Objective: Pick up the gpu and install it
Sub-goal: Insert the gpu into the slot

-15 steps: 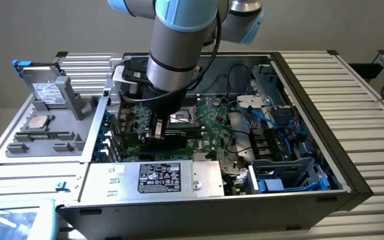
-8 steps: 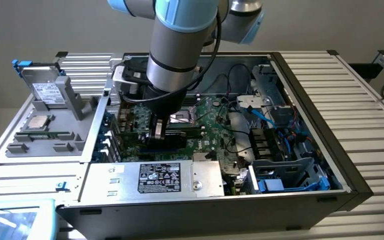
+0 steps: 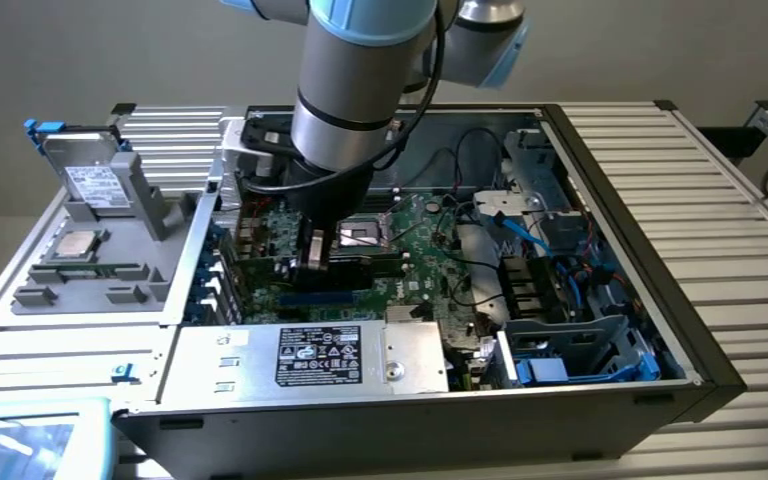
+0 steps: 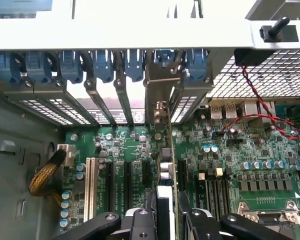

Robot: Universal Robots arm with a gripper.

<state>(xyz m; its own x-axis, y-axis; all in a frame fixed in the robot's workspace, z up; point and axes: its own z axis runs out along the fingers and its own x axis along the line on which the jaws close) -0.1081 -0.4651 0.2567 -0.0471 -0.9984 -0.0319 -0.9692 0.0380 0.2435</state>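
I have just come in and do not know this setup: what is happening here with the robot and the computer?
A robot arm reaches into an open computer case. Its gripper is closed on the gpu, which stands on edge over the expansion slots of the motherboard, with its metal bracket toward the rear slot openings. Whether the card is fully seated I cannot tell.

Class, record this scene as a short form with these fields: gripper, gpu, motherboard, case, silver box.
gripper: closed on the gpu, low over the motherboard
gpu: held upright and seen edge-on, in line with the slots, its bracket end toward the case's slot covers
motherboard: green, lying flat inside the case
case: open, its inside exposed
silver box: black label on top, at the case's near edge in the exterior view
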